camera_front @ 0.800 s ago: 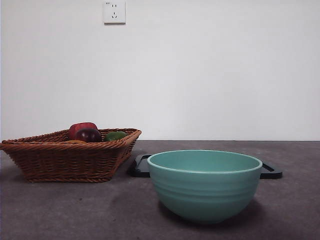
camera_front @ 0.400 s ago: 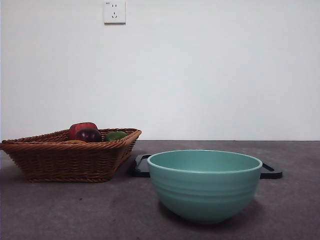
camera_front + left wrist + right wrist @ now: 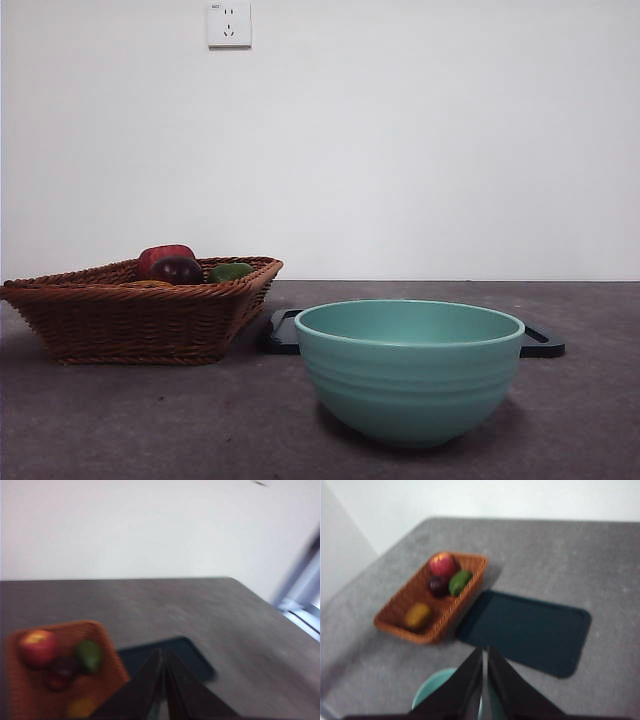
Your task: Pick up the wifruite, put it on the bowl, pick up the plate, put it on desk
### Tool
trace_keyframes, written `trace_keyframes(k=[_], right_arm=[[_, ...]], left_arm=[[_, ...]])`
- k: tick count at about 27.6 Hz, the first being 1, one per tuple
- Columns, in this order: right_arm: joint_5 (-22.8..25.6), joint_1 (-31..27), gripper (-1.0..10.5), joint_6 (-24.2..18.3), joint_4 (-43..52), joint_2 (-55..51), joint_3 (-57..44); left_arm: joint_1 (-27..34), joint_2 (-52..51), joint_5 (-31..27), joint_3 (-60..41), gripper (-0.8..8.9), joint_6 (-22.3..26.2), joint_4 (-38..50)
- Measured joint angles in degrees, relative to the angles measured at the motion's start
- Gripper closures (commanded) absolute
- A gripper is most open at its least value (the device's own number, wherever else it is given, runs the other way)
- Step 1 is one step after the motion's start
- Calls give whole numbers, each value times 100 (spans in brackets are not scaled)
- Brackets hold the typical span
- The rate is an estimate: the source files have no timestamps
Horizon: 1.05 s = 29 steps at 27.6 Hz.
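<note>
The wifruite is an oval brownish-orange fruit lying in the near end of the brown wicker basket; in the front view only its top shows over the basket wall. The teal bowl stands on the desk to the right of the basket and holds nothing. Behind it lies the plate, flat, dark and rectangular, bare on top. My left gripper and right gripper both hover high above the desk, shut and holding nothing. Neither arm shows in the front view.
A red fruit, a dark purple fruit and a green fruit share the basket's far end. A white wall with a socket rises behind the desk. The desk's edge runs off toward a window side.
</note>
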Motion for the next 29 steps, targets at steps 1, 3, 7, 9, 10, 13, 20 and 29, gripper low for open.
trace_keyframes(k=[1, 3, 7, 9, 10, 13, 20, 29], right_arm=[[-24, 24, 939, -103, -136, 0, 57], [-127, 42, 939, -262, -348, -13, 162], [-245, 103, 939, -533, -531, -131, 304], [-260, 107, 939, -616, -597, -232, 328], [-258, 107, 939, -640, -636, -264, 332], [-254, 107, 939, -686, -841, -323, 341], [-254, 107, 818, -706, -872, -326, 339], [-258, 107, 343, -726, -828, -326, 339]], left_arm=[[-52, 7, 203, 0, 804, 13, -33], [-120, 7, 457, 0, 804, 24, -42], [-221, -20, 745, 0, 804, 52, -70], [-236, -52, 776, 2, 803, 52, -221], [-249, -70, 778, 2, 803, 55, -328], [-262, -94, 789, 2, 772, 101, -691], [-262, -92, 789, 2, 407, 151, -809], [-262, -92, 789, 2, 267, 203, -678]])
